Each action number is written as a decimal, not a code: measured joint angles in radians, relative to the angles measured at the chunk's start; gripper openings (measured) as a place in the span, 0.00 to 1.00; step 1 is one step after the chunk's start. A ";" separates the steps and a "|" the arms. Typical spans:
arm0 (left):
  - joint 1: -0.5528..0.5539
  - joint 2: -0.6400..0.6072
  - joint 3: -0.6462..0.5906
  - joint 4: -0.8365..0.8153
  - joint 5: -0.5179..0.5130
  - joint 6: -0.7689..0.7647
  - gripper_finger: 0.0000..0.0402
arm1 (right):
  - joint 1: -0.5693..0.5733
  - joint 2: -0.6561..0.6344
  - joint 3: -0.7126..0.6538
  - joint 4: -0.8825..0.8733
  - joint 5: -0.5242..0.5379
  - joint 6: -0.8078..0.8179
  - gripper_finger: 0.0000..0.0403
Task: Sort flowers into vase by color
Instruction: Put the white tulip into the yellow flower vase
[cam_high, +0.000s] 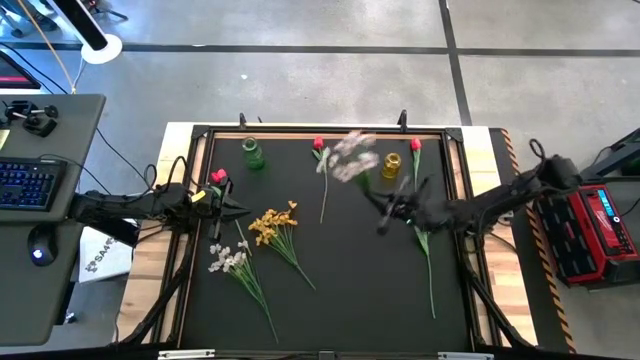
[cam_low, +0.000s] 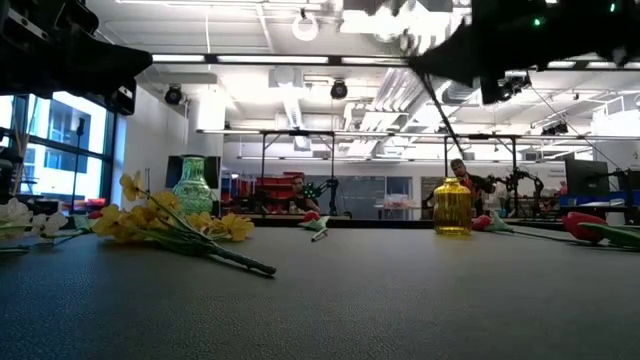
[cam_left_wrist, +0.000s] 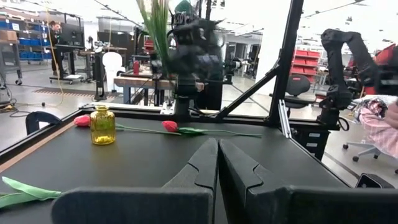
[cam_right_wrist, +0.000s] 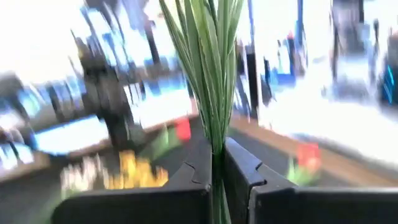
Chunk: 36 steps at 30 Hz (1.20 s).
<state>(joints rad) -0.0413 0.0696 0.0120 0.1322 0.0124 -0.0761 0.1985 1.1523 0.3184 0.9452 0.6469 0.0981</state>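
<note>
My right gripper (cam_high: 388, 212) hangs above the mat's right half, shut on a spray of small white blossoms (cam_high: 351, 158), which is blurred and points toward the far edge. My left gripper (cam_high: 240, 209) waits shut and empty at the mat's left edge, beside a red tulip (cam_high: 218, 178). A yellow spray (cam_high: 275, 225) and another white spray (cam_high: 230, 260) lie flat at the near left. A red tulip (cam_high: 319, 146) lies mid-far, and another red tulip (cam_high: 415, 146) lies right of the yellow vase (cam_high: 391, 165). The green vase (cam_high: 253, 153) stands far left. My right gripper pinches the white spray's bunched green stems (cam_right_wrist: 214, 149) between its two fingers (cam_right_wrist: 239, 165). The fingers lie across the stems. The stems rise past the fingers and fan out, and the spray is lifted clear of the mat.
A black frame (cam_high: 462, 150) rims the mat, with an upright post at the near right corner. A desk with a keyboard (cam_high: 25, 185) stands left of the table and a red case (cam_high: 600, 225) stands right of it. The mat's near middle is bare.
</note>
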 joint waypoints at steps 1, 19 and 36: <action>0.000 0.000 0.000 0.000 0.000 0.000 0.00 | -0.037 -0.007 -0.051 0.134 -0.049 -0.057 0.00; 0.000 0.000 0.000 0.049 -0.003 0.002 0.00 | -0.607 0.011 -0.215 0.550 -0.286 -0.197 0.00; 0.000 0.000 0.000 0.061 -0.002 0.027 0.00 | -0.697 0.279 -0.142 0.623 -0.288 -0.115 0.00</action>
<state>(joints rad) -0.0410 0.0692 0.0120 0.1933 0.0100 -0.0493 -0.4984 1.4310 0.1759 1.5684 0.3588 -0.0171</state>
